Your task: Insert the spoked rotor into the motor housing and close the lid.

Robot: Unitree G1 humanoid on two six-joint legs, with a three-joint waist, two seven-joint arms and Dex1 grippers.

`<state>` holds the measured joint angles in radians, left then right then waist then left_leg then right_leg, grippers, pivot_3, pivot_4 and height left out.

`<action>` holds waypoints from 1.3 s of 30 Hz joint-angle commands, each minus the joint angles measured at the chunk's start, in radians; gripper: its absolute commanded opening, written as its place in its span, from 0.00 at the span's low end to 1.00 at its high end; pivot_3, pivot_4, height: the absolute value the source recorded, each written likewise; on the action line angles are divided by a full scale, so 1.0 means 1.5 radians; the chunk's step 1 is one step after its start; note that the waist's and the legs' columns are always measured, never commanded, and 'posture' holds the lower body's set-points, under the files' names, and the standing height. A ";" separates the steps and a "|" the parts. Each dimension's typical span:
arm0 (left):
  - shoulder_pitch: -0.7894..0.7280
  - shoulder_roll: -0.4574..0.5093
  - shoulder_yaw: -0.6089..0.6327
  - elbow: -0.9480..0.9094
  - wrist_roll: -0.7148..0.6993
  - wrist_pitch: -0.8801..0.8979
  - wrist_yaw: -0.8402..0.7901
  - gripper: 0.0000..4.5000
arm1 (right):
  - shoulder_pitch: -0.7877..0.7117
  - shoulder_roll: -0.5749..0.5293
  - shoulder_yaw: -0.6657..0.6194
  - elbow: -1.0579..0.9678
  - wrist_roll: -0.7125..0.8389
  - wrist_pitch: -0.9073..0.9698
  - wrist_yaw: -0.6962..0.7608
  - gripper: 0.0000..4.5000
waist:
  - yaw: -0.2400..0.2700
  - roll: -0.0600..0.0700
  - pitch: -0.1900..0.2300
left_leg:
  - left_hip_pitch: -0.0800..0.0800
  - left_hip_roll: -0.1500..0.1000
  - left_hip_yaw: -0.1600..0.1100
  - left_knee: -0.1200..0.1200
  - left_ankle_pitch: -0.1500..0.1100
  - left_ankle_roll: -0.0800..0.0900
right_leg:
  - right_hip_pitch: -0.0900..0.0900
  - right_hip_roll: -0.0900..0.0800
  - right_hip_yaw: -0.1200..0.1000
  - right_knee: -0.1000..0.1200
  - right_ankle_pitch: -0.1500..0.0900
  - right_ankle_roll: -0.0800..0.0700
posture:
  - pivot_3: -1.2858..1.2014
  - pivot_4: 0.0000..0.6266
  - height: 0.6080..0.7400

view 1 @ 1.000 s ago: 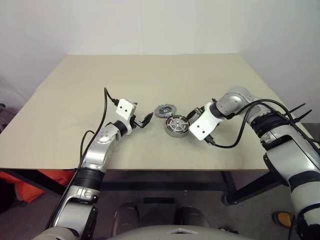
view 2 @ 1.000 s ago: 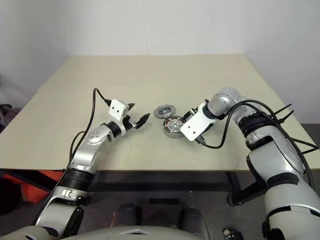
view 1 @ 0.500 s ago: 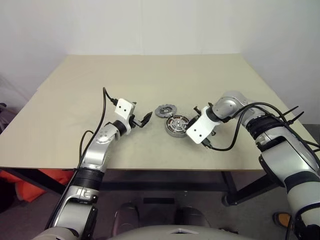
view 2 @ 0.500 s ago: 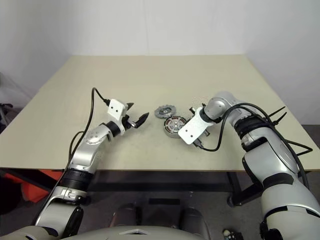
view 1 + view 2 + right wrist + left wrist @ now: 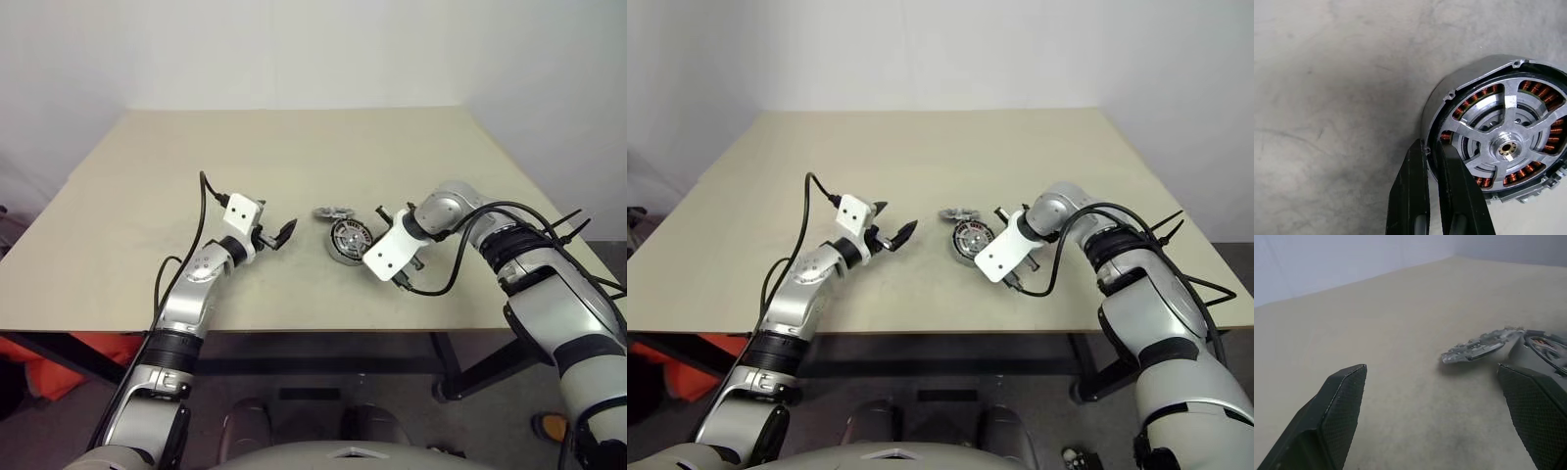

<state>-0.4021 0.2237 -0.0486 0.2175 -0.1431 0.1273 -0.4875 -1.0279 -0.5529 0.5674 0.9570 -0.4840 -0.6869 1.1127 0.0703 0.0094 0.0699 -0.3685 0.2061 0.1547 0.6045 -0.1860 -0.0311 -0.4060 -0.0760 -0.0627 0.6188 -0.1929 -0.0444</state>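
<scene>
The motor housing, a silver can with copper windings and a central hub, stands near the table's middle, tipped up on one side. My right gripper points down at it and is shut on the near rim, one finger inside the wall and one outside. The lid, a flat grey toothed wheel, leans with one edge raised against the housing's far side. My left gripper hovers open and level to the left of both parts, holding nothing. The spoked rotor is in the housing.
The beige table has bare surface all around the two parts. Its front edge runs close below both arms. A black cable loops up from the left wrist.
My right gripper has shut on the housing's rim and moved slightly in. The housing tipped up and shifted toward the lid, whose near edge lifted off the table. The left arm stayed still.
</scene>
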 commanded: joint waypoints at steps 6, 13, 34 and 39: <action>0.010 0.000 0.007 -0.034 0.001 -0.012 0.008 1.00 | 0.070 0.002 -0.141 -0.235 0.196 0.425 0.159 0.00 | 0.003 0.000 0.000 | -0.001 0.001 -0.001 0.000 0.000 0.000 | -0.001 0.000 0.000 0.001 0.002 -0.004 | 0.52 0.00 1.00; 0.018 0.003 0.010 -0.037 0.001 -0.012 0.011 1.00 | 0.116 0.048 -0.177 -0.507 0.294 0.949 0.169 0.00 | 0.007 0.000 0.000 | -0.006 0.001 -0.001 0.000 0.000 0.003 | -0.005 0.000 0.000 -0.001 0.002 -0.004 | 0.52 0.00 1.00; 0.088 0.027 0.034 -0.133 -0.001 0.026 0.052 1.00 | -0.019 0.288 -0.313 -0.272 0.384 1.303 -0.265 0.00 | 0.019 0.001 0.001 | -0.004 0.000 -0.002 -0.005 0.006 -0.009 | -0.007 0.001 0.000 0.001 0.002 -0.004 | 0.52 0.00 1.00; 0.102 0.033 0.040 -0.151 -0.002 0.034 0.058 1.00 | -0.052 0.312 -0.360 -0.151 0.394 1.247 -0.343 0.00 | 0.019 0.001 0.001 | -0.001 0.000 -0.002 -0.005 0.006 -0.009 | -0.003 0.000 0.000 0.001 -0.001 0.001 | 0.52 0.00 1.00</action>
<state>-0.2427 0.2614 -0.0070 0.0445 -0.1393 0.1808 -0.4065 -1.0812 -0.0721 0.0578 0.6925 0.1119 1.2016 0.6493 0.0995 0.0103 0.0710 -0.3678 0.2063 0.1516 0.5968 -0.1778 -0.0445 -0.4085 -0.0755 -0.0625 0.6199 -0.1945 -0.0430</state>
